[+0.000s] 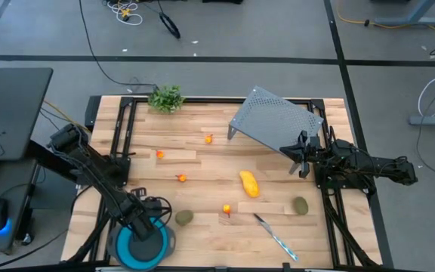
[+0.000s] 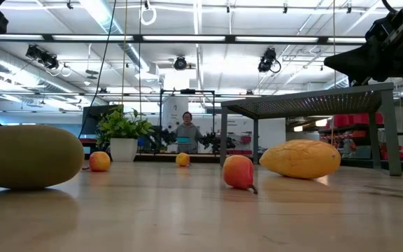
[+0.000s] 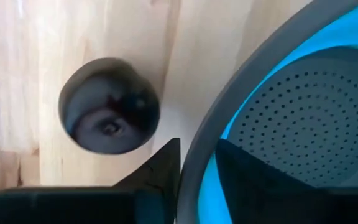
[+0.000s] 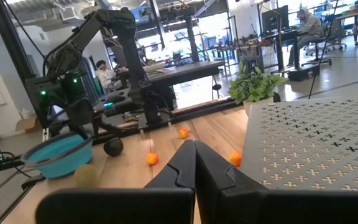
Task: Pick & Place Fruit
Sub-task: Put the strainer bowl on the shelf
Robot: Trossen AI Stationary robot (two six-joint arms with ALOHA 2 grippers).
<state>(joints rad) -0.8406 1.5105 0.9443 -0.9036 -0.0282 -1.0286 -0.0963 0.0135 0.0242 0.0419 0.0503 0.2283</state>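
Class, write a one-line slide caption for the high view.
Left gripper at the blue bowl; right gripper shut beside the metal rack; fruit scattered across the table.

High view looks straight down over the whole wooden table (image 1: 202, 189), both arms in frame. Low view sits at tabletop level, facing across into the room, very near an olive-green fruit (image 2: 28, 155); shares the perforated metal stand (image 2: 306, 105) and yellow fruit (image 2: 301, 159) with high view. Left wrist view is tight over the blue bowl (image 3: 303, 112) rim; right wrist view faces across the table, catching that bowl too.
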